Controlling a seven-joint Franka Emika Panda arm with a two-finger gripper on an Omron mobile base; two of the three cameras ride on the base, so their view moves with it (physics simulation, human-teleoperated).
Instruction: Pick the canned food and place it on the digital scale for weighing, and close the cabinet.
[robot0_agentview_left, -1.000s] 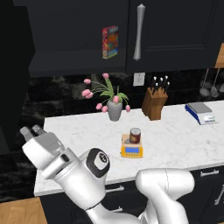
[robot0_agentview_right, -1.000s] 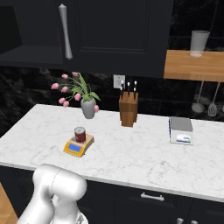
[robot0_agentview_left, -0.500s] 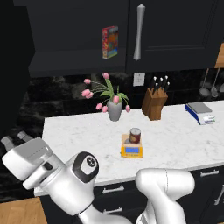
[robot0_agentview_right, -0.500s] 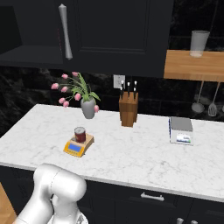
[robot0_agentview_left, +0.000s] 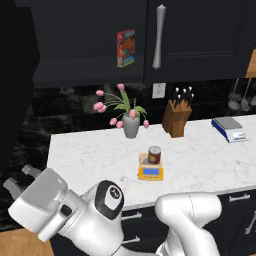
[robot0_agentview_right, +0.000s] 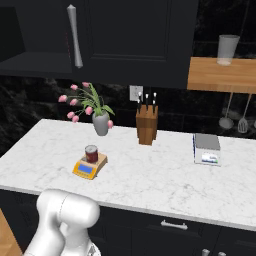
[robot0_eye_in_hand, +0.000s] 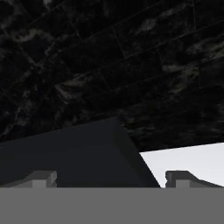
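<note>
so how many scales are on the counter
2. The yellow digital scale sits near the front left with the canned food on it; the white and blue scale is far right.

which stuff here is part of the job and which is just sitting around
Job:
- canned food, standing on the digital scale
- cabinet, left side open
- hand, low at the counter's left end

Lying about:
- colourful box on the cabinet shelf
- vase of tulips
- knife block
- white and blue scale
</note>
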